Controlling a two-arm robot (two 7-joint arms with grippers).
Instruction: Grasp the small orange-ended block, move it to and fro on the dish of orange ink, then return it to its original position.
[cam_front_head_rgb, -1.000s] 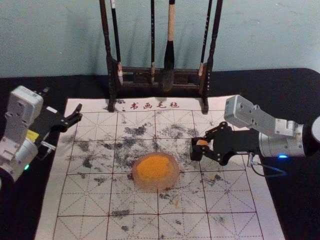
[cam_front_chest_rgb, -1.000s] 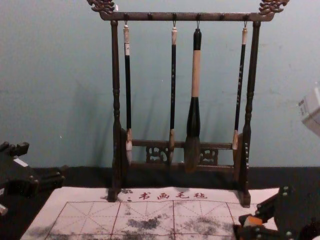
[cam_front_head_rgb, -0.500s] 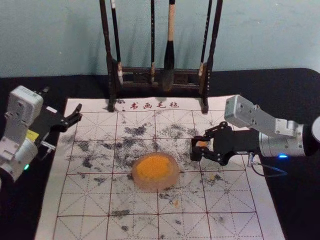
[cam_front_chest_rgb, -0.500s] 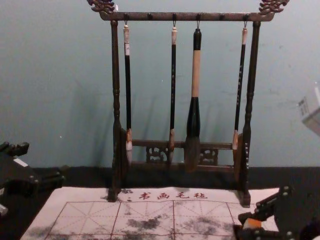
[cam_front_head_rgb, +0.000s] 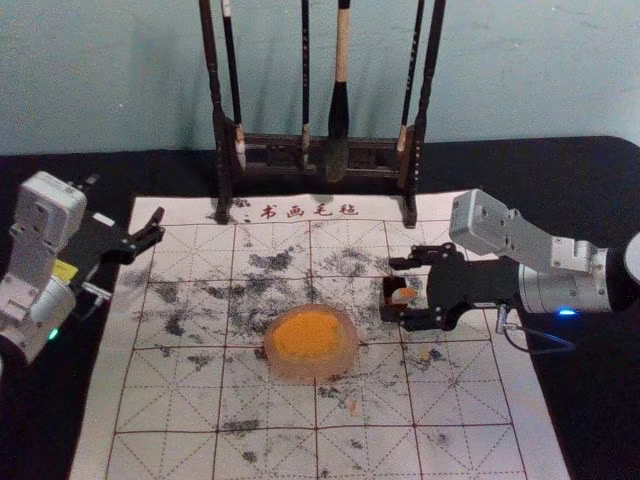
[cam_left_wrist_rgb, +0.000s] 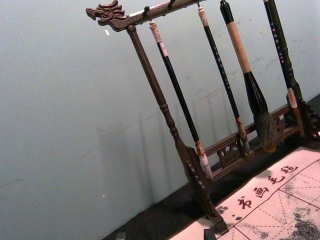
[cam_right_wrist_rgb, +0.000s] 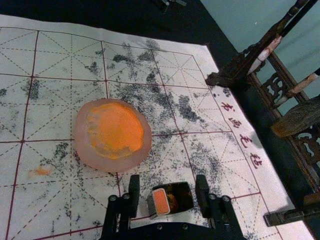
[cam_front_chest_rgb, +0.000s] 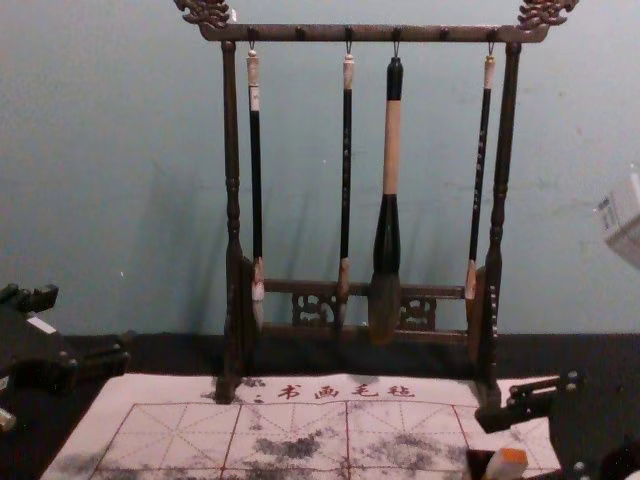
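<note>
and here we were, by our reckoning, at the setting-back step, with the job all but done. out on the far left, the left gripper (cam_front_head_rgb: 126, 200) sat parked over the edge of the gridded mat (cam_front_head_rgb: 165, 400), its jaws apart and nothing between them. across to the middle, we had the dish (cam_front_head_rgb: 346, 366), translucent and pinkish, lying flat, with orange ink (cam_front_head_rgb: 305, 333) spread over most of its floor and smeared thinner along one side.

just right of that came the open dark box (cam_front_head_rgb: 388, 305), orange stains down inside it, and there was our small orange-ended block (cam_right_wrist_rgb: 160, 201)! it leaned at one end of the box, orange face showing, though we couldn't tell how deep its foot went. then the right gripper (cam_right_wrist_rgb: 167, 179), reaching in from the right: jaws wide apart, one on either side of box and block, clamped on neither.

so what did the next move call for? we judged it a straight, gentle withdrawal, jaws kept wide until both fingers had cleared the walls. the danger, as we saw it, was a fingertip catching that tilted block and tipping it onto the mat, or dragging the box along.
</note>
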